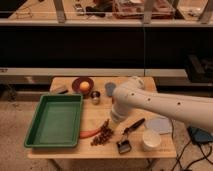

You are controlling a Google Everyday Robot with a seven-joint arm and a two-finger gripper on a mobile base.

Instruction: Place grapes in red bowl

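The grapes [103, 135], a long bunch of dark reddish-brown berries, lie on the wooden table [100, 112] near its front edge, beside an orange carrot [89, 133]. My white arm reaches in from the right. My gripper [118, 118] is at the arm's end, low over the table's middle, just above and right of the grapes. The red bowl is hidden behind the arm.
A green tray [55, 121] fills the table's left side. A maroon plate with an orange fruit [82, 86], a metal cup [95, 97] and a grey-blue cup [110, 89] stand at the back. A black brush [128, 136], a white bowl [151, 140] and a grey-blue disc [160, 124] lie at the front right.
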